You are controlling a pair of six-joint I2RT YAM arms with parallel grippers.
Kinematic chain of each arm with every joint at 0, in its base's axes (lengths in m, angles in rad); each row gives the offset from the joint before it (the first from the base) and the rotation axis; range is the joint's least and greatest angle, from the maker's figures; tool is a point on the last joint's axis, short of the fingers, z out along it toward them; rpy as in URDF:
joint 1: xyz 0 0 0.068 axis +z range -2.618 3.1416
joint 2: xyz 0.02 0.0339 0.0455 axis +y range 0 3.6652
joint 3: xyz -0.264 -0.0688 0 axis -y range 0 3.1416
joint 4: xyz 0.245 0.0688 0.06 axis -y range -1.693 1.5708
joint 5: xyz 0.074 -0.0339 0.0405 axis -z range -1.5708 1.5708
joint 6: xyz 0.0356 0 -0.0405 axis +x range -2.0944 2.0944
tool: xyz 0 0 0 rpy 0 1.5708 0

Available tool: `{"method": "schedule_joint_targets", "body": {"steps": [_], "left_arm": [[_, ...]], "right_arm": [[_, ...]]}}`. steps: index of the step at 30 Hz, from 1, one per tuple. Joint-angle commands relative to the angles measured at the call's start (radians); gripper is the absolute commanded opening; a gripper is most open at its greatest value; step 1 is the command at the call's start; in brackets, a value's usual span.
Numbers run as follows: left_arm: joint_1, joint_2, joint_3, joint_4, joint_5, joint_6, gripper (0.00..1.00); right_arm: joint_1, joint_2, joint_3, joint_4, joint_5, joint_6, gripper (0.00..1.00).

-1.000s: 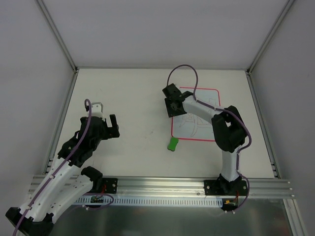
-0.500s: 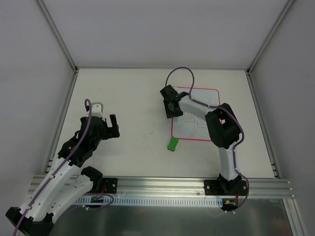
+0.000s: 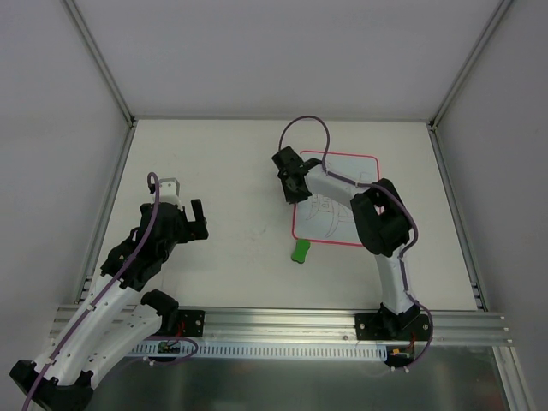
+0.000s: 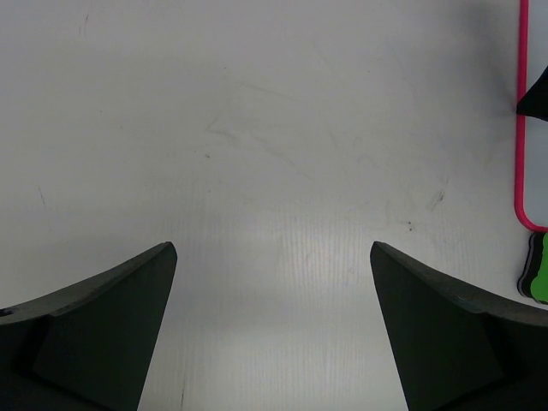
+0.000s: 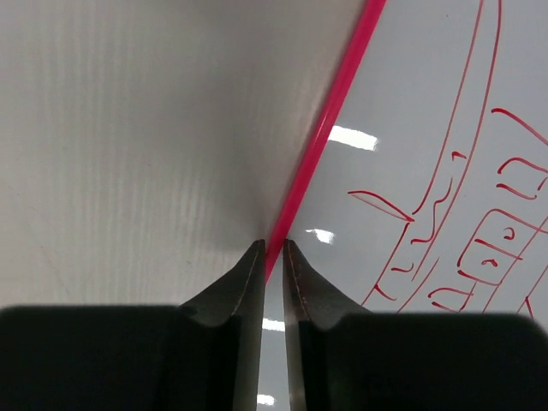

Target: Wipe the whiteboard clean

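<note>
The whiteboard [image 3: 330, 224] lies at the right of the table, white with a pink border and red line scribbles [image 5: 462, 171]. My right gripper [image 3: 296, 192] sits at its upper left edge. In the right wrist view the right gripper [image 5: 273, 246] is shut on the whiteboard [image 5: 428, 111], with the pink border [image 5: 334, 120] running between the narrow jaws. A green eraser [image 3: 300, 251] lies on the table just off the board's near left corner. My left gripper [image 3: 202, 220] hovers open over bare table at the left, and the left wrist view shows that gripper [image 4: 272, 282] with nothing between its fingers.
The cream table [image 3: 231, 163] is walled by white panels and metal posts on three sides. An aluminium rail [image 3: 282, 330] carrying both arm bases runs along the near edge. In the left wrist view the eraser [image 4: 537, 278] and the board's border [image 4: 520, 128] show at the right edge.
The right gripper has moved left and closed down onto the board's left edge. The board's near left corner has shifted slightly left. The left arm has stayed still.
</note>
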Motion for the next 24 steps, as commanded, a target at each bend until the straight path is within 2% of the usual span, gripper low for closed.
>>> {"method": "schedule_joint_targets", "body": {"steps": [1, 7, 13, 24], "left_arm": [[0.011, 0.0, -0.005, 0.02, 0.014, 0.015, 0.99], [0.011, 0.004, -0.005, 0.018, 0.011, 0.015, 0.99], [0.014, -0.006, -0.005, 0.018, -0.006, 0.012, 0.99], [0.021, -0.091, -0.015, 0.018, -0.104, -0.027, 0.99]], "right_arm": [[0.058, 0.078, 0.029, 0.009, -0.118, -0.042, 0.15], [0.139, 0.153, 0.141, -0.035, -0.174, -0.141, 0.09], [0.237, 0.191, 0.201, -0.061, -0.212, -0.171, 0.08], [0.386, 0.125, 0.128, -0.083, -0.319, -0.117, 0.11]]}}
